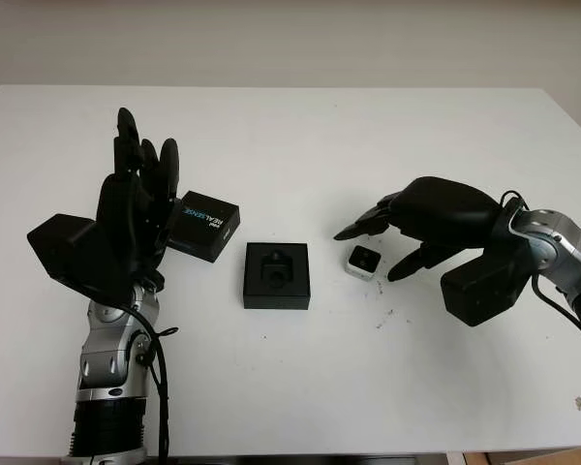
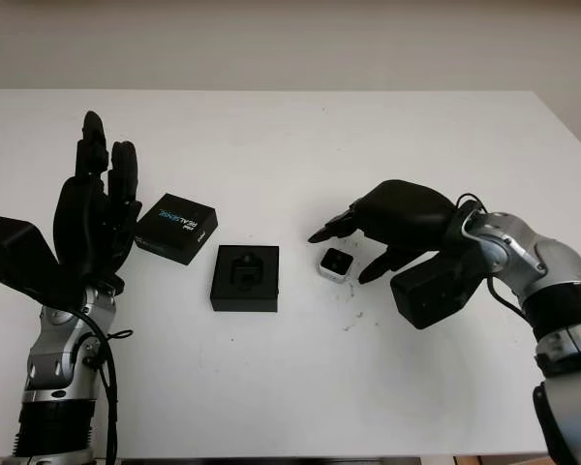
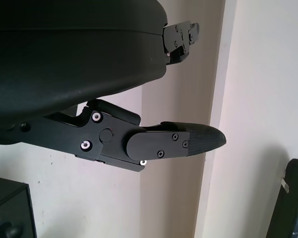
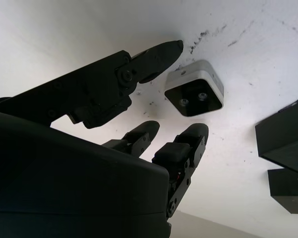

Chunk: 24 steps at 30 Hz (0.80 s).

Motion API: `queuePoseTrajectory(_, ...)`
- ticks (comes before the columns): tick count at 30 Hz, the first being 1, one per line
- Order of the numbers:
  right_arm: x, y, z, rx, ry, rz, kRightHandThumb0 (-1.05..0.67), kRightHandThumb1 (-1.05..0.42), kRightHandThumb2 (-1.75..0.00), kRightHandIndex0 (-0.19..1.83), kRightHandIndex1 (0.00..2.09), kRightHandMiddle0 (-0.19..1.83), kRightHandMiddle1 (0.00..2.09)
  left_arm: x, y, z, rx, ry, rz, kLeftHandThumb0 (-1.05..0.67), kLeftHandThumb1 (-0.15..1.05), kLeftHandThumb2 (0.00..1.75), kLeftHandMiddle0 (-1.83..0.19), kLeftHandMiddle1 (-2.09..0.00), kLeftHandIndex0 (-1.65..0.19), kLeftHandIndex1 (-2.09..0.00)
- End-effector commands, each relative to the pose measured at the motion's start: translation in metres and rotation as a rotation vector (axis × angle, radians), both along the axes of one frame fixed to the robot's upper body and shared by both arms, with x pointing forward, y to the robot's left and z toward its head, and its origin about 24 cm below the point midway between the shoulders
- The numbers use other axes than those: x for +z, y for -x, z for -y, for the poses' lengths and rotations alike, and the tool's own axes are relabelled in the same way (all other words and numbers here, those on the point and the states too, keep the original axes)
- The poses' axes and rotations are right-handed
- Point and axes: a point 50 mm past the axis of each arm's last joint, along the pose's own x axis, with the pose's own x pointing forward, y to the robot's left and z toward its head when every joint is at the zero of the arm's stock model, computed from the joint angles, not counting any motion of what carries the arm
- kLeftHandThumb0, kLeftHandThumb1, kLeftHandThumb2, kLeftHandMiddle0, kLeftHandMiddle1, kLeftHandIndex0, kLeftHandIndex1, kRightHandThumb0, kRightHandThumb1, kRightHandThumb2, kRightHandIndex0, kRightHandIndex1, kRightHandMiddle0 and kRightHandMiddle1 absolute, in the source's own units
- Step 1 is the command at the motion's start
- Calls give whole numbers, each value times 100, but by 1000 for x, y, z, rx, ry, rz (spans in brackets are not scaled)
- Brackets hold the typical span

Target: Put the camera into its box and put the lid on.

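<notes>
A small white camera (image 1: 364,260) with a black face lies on the white table, right of the open black box (image 1: 277,275), whose insert has a moulded recess. The black lid (image 1: 204,225), printed with blue lettering, lies tilted just left of and behind the box. My right hand (image 1: 382,250) hovers over the camera, open, with fingers on both sides of it and not touching; the right wrist view shows the camera (image 4: 194,89) between the thumb and two fingers. My left hand (image 1: 136,194) is raised upright at the left, open, beside the lid.
The white table (image 1: 300,145) stretches wide behind the objects to a pale wall. Small dark specks (image 1: 385,317) mark the surface near the camera. The table's front edge runs along the bottom of the eye views.
</notes>
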Motion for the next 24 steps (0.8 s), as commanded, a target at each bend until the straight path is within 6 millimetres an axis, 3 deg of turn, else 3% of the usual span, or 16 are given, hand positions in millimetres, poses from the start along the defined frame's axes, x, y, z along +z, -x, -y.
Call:
queuePoseTrajectory(1, 5, -3, -4, 19, -7, 21, -37, -82, -5, 59, 25, 58, 21, 3, 0, 0, -4, -12, 13, -59, 105, 44, 19, -1, 19, -1)
queuePoseTrajectory(15, -3, -3, -6, 24, -38, 36, -39, -82, -5, 60, 34, 56, 33, 2, -1, 1, 2, -19, 2, -61, 105, 43, 19, -1, 19, 0)
queuePoseTrajectory(24, -5, -4, -6, 26, -66, 55, -34, -84, -5, 49, 80, 47, 83, 2, -1, 1, -1, -28, 2, -61, 105, 44, 19, 0, 19, 0)
